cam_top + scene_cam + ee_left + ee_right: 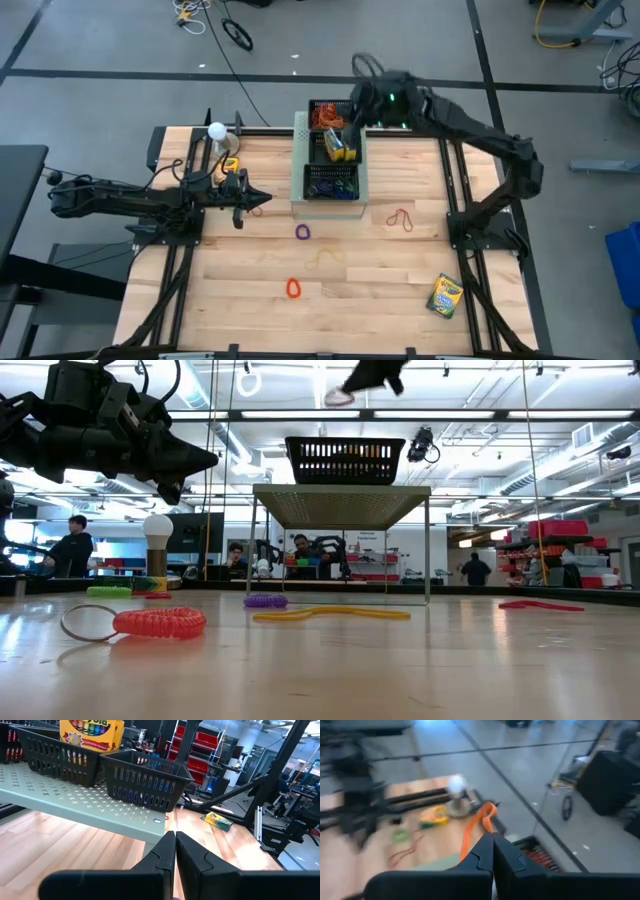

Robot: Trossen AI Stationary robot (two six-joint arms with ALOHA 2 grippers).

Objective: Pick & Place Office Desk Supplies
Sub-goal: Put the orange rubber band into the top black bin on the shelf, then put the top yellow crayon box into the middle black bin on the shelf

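Note:
On the pale-green perforated box point(300, 170) stand three black mesh trays: the far one point(322, 108) holds red and orange bands, the middle one a crayon box point(340, 146), the near one point(332, 182) blue bands. My right gripper point(358, 100) hovers at the far tray, shut on an orange rubber band point(472, 827). My left gripper point(262, 198) is shut and off the table, left of the box. Red point(400, 218), purple point(303, 232), yellow point(325, 258) and orange-red point(293, 288) bands and another crayon box point(445, 295) lie on the table. My right gripper point(493, 836) pinches the orange rubber band between its two shut fingers. The loop's free part point(486, 820) sticks out past the fingertips. The band is lifted clear, above the far tray point(540, 855).
The white ball on its stand point(217, 132) is at the far left of the table, with a yellow item point(231, 164) beside it. The right arm's frame point(480, 225) stands on the right. The near middle of the table holds only loose bands.

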